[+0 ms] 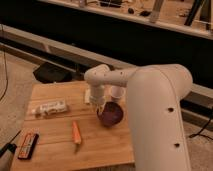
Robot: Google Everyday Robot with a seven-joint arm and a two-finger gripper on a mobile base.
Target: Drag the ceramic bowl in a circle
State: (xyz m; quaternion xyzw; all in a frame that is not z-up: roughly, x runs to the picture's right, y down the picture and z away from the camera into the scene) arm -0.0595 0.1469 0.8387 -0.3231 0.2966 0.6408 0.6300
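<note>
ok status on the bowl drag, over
Gripper at left rim of ceramic bowl. Bowl upright on wooden table. White cup just behind it, carrot front-left; both may crowd the circle.

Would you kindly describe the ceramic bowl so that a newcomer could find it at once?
Start at the wooden table; near its right edge the hand sits at a rim. That rim belongs to the ceramic bowl: round, shallow, dark maroon, wider than the white cup just behind it.

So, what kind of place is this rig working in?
Probably a lab or workshop: a cluttered workbench behind, a loose cable on the floor, a small wooden table. The gripper is at the rim of the ceramic bowl.
</note>
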